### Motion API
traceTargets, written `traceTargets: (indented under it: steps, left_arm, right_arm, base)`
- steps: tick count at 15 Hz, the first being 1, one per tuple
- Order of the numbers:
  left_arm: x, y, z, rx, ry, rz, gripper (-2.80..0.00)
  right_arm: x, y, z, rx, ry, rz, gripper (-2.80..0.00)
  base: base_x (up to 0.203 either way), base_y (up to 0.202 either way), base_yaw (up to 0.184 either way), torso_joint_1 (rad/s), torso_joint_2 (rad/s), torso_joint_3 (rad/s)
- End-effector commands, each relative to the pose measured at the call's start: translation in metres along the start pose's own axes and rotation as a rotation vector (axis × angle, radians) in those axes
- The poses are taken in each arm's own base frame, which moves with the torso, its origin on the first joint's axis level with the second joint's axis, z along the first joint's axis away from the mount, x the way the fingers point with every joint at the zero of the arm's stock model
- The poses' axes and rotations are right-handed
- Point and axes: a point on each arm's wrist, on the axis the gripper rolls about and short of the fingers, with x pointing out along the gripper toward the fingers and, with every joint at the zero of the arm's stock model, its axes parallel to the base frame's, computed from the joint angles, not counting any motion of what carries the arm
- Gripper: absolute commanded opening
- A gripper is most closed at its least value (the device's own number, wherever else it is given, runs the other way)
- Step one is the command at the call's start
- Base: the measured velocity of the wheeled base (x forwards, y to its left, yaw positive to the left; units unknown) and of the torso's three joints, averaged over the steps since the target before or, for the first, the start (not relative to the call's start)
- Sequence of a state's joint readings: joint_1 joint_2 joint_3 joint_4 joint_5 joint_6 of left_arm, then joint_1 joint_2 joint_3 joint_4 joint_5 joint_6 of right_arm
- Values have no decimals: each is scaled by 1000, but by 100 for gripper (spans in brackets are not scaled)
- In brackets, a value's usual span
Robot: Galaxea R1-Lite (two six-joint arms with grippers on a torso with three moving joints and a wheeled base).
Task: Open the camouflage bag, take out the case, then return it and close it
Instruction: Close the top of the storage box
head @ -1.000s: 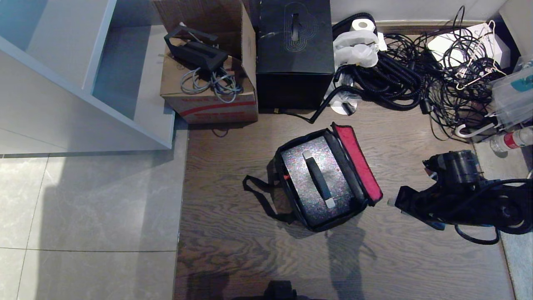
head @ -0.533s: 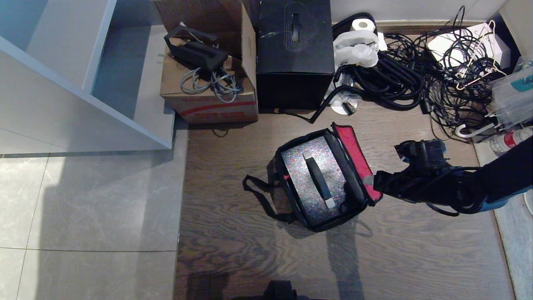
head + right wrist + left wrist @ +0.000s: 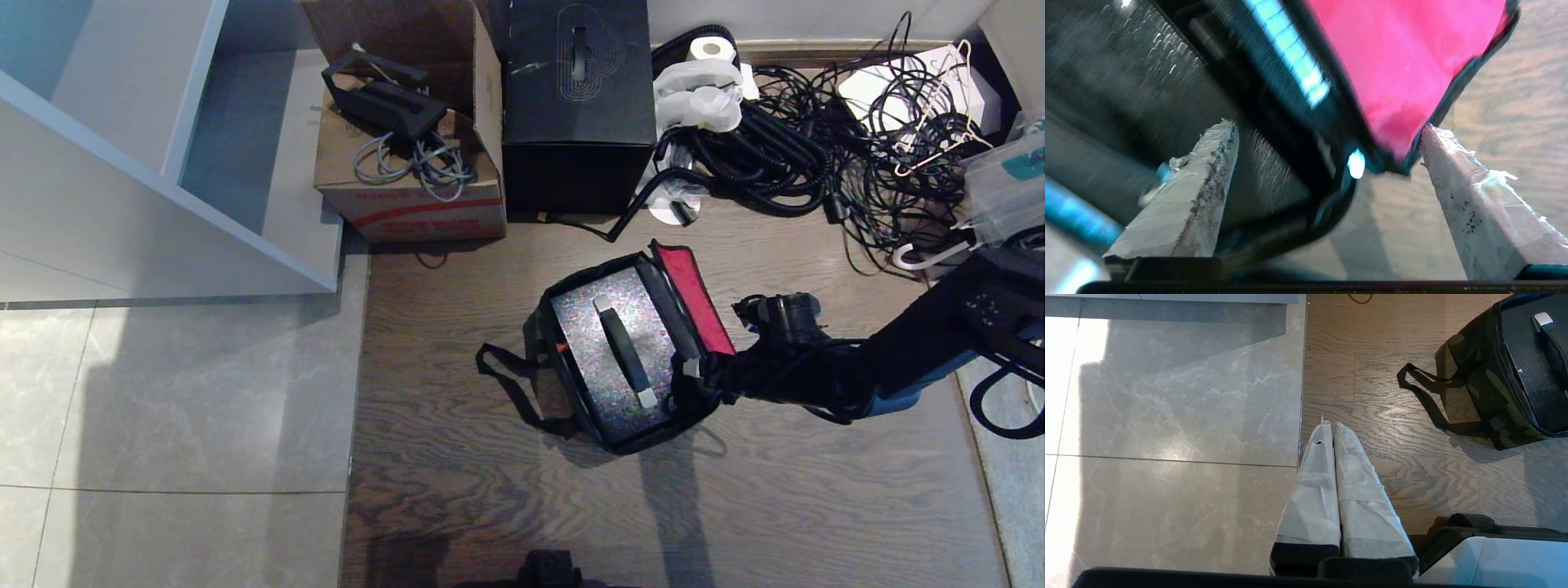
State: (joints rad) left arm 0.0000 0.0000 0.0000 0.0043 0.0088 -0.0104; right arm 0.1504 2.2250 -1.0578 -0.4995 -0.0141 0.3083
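The right arm stretches out low, its gripper (image 3: 690, 380) spread wide; the left gripper (image 3: 1331, 430) hangs parked, fingers pressed together.

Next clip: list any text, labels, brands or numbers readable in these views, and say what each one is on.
No text can be read in any view.
Brown cardboard box: red band with red lettering, too blurred to read.
Plain black box: embossed concentric line pattern on top, no letters.
Clear plastic bottle with red label: label too small to read.
Clear plastic bag: teal mark, unreadable.
Camouflage bag, open with the sparkly silver case inside: no visible lettering.
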Motion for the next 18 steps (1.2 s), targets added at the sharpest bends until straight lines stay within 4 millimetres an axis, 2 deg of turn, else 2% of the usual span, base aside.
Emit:
traceTargets:
  steps: [1,3,4,7,13,15,18]
  left_arm:
    - [0,0,0,0,0,0,-280]
    - [0,0,0,0,0,0,-280]
    - [0,0,0,0,0,0,-280]
    - [0,0,0,0,0,0,-280]
    - [0,0,0,0,2,0,-280]
    - [0,0,0,0,1,0,-280]
    - [0,0,0,0,2,0,-280]
  right_arm:
    - [17,-2,-4,-3,-7,-43,0]
    - [21,-2,0,-9,-27,-59,0]
    - [20,-3,1,-13,-30,-60,-280]
    - [16,-10,7,-16,-51,-72,-280]
    - [15,-15,3,-14,-32,-94,-280]
    - [15,-17,18,-43,-86,-98,-280]
    - [15,-12,49,-188,-187,-90,-280]
  base:
    - [0,0,0,0,0,0]
    - [0,0,0,0,0,0]
    - [0,0,0,0,0,0]
    - [0,0,0,0,0,0]
    - [0,0,0,0,0,0]
    - [0,0,0,0,0,0]
    - [0,0,0,0,0,0]
